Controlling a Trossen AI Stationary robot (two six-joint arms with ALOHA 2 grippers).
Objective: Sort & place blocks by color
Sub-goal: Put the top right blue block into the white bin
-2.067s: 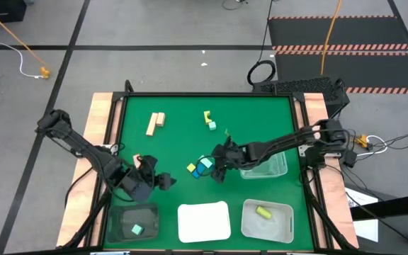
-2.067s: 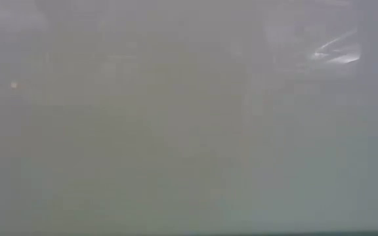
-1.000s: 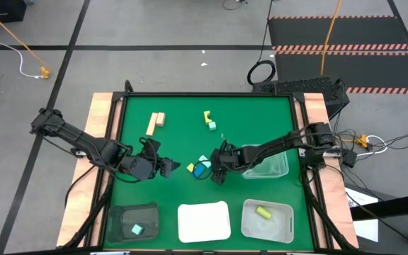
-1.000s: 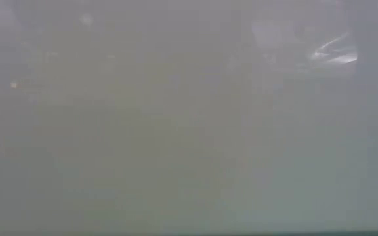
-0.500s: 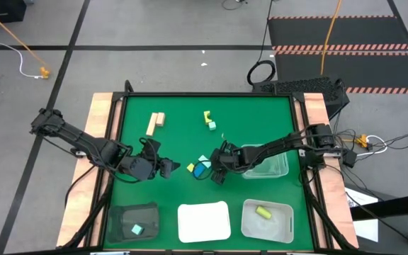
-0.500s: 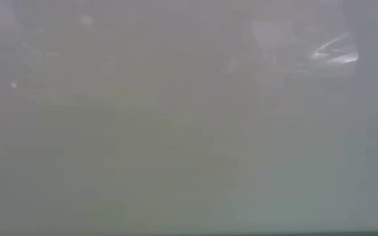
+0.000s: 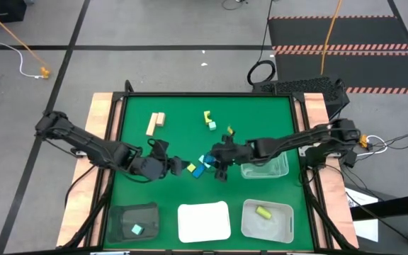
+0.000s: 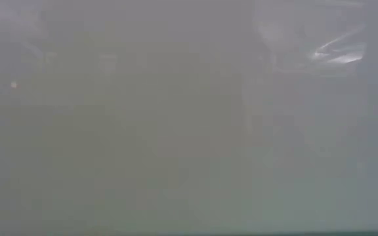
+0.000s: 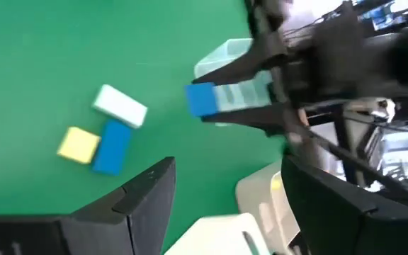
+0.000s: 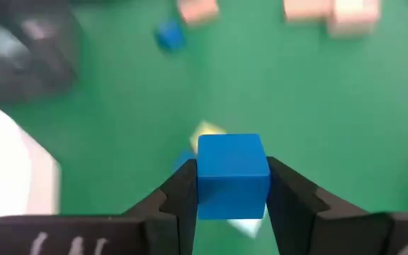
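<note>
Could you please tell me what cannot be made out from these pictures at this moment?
- Low view: all grey haze; no table, arm or block shows.
- Right wrist view: the blue cube clamped in the right gripper hides most of the blocks beneath it; the blocks farther off are blurred.
- Left wrist view: the left gripper stands open; the trays are cut off by its fingers and the picture's edge.
- High view: the piece in the dark tray is too small to tell its shape.

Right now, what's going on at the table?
The right gripper is shut on a blue cube, lifted over the green mat near the middle. The left gripper hangs open close by, facing a small cluster: a yellow block, a blue bar and a pale block.
</note>
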